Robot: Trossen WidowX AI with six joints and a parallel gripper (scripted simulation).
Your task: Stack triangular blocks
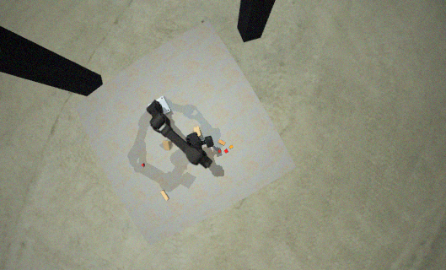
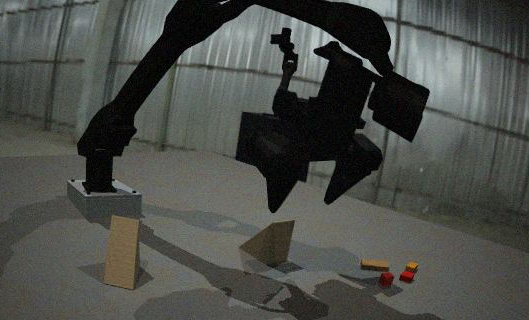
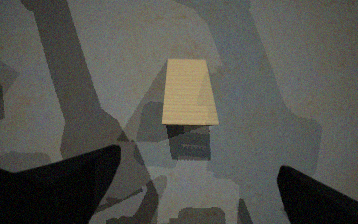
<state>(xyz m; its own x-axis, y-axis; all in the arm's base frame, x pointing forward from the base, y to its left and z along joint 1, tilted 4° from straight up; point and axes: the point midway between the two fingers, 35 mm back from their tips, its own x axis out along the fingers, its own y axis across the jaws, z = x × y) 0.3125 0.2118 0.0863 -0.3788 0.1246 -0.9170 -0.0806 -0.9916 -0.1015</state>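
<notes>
Wedge [image 3: 190, 92] upright beneath open pincer [image 2: 310, 192].

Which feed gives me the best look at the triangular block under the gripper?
Exterior: the triangular block shows its wedge profile on the table, below the open gripper. Wrist shows one tan face from above. Top shows a tiny tan patch beside the arm.

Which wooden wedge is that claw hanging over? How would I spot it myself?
Start at the black arm's base and follow the arm over to its open fingers. Right beneath them on the table stands a tan triangular block. Unlike the other wedge near the base, it is the shorter one.
</notes>
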